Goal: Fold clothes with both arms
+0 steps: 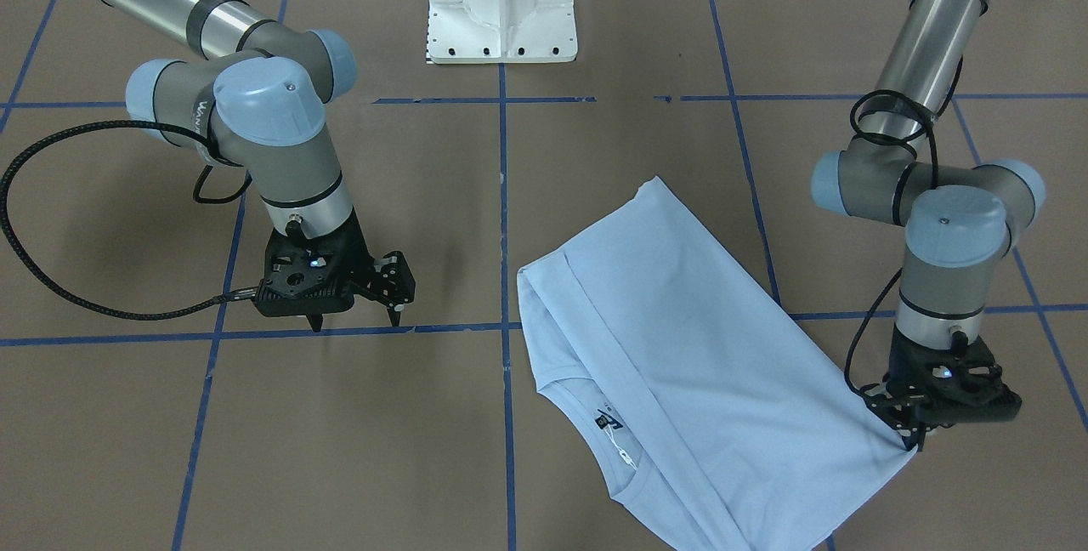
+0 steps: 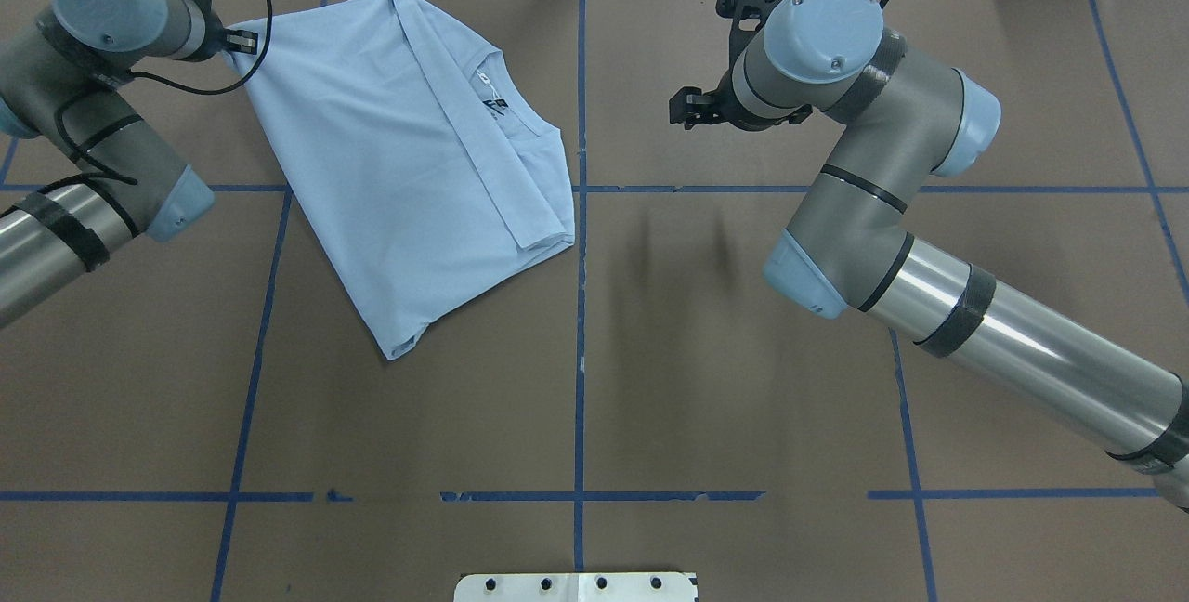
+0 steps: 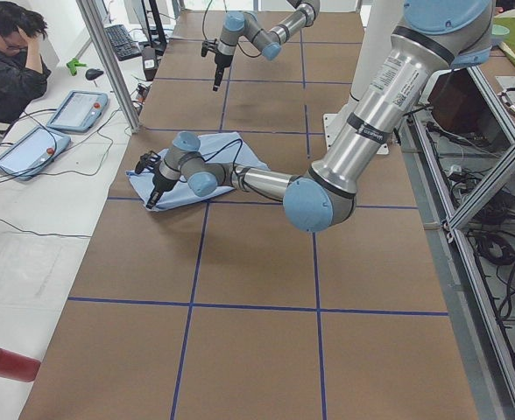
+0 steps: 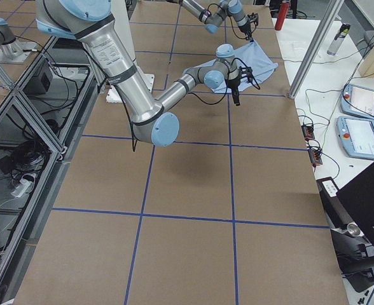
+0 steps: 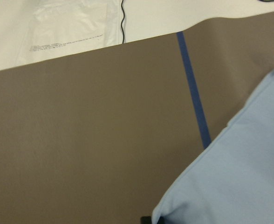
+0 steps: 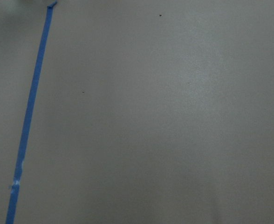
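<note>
The light blue T-shirt point(image 1: 680, 347) lies partly folded on the brown table, one side turned over along a long crease, with its dark neck label point(image 1: 608, 423) showing. Its palm print is hidden. It also shows in the overhead view point(image 2: 390, 147). My left gripper point(image 1: 914, 436) is shut on the shirt's outer corner at the far left of the table point(image 2: 237, 40). The left wrist view shows that corner of the cloth point(image 5: 239, 177). My right gripper point(image 1: 355, 323) is open and empty, a little above bare table to the right of the shirt point(image 2: 692, 110).
The white pedestal base point(image 1: 501, 7) stands at the robot's side of the table. Blue tape lines point(image 2: 580, 305) grid the brown surface. An operator point(image 3: 8, 52) sits beyond the far edge, with teach pendants point(image 3: 74, 109) on the white bench.
</note>
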Tool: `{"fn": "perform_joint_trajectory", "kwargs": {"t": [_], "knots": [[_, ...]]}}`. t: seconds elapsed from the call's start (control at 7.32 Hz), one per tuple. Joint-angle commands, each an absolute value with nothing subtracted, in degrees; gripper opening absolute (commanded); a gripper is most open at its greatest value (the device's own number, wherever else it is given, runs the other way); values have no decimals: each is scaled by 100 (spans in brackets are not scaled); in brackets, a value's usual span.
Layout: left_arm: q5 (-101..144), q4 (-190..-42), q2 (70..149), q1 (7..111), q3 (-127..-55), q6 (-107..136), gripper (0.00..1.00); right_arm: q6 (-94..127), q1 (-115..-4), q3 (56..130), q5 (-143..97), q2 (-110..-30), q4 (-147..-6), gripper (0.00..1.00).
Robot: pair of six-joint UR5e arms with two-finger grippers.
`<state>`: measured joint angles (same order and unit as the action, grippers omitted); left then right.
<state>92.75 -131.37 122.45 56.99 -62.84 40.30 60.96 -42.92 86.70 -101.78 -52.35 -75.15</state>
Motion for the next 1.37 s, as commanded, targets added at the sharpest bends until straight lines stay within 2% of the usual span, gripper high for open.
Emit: {"fn": "perform_joint_trajectory", "kwargs": {"t": [0.0, 0.27, 0.55, 0.82, 0.96, 1.09, 1.23], "knots": [[9316, -13735, 11937, 5774, -6667, 3902, 100, 6422, -4184, 8649, -10160, -5134, -7515, 100], [10121, -13807, 11445, 5739, -7397, 4051, 100, 7623, -3843, 8343, -9672, -4556, -7550, 96], [10143, -14201, 11391, 5617, -7479, 4726, 100, 8627, -3298, 7501, -8960, -3686, -7559, 90], [10143, -14238, 11373, 5511, -7479, 4808, 100, 8771, -3226, 7121, -8824, -3525, -7585, 74], [10143, -14256, 11382, 5502, -7479, 4877, 100, 8737, -3165, 6510, -8833, -3142, -7611, 64], [10134, -14256, 11373, 5432, -7479, 4939, 100, 8693, -3121, 6156, -8842, -2912, -7611, 59], [10134, -14265, 11382, 5406, -7479, 4948, 100, 8536, -2990, 6135, -8842, -2901, -7611, 59]]}}
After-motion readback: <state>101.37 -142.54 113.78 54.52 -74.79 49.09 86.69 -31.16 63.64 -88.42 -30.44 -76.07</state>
